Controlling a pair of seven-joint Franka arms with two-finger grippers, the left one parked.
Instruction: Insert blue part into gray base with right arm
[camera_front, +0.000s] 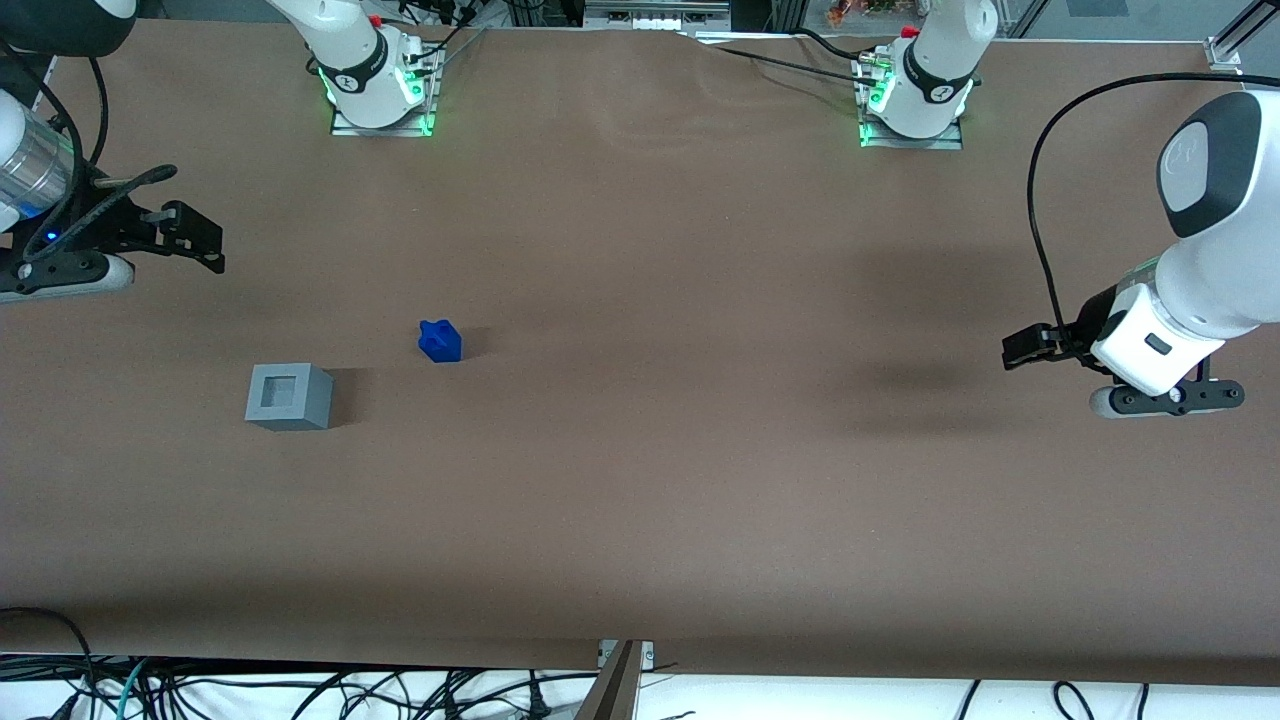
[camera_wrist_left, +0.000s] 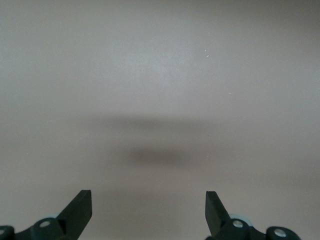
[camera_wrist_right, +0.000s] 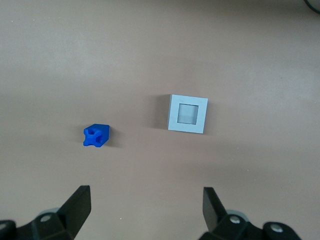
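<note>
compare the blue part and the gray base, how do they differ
The blue part is bright blue and smaller; the gray base is light gray and larger. The blue part has a small knob on top, while the gray base has a square recess in its top face. The blue part lies farther from the front camera. Both sit on the table, apart from each other, untouched by the open gripper.

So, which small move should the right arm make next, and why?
Probably bring the gripper over the blue part and lower it. The jaws stand open and hold nothing, high above the table at the working arm's end. The blue part rests apart from the gray base, whose recess is empty.
</note>
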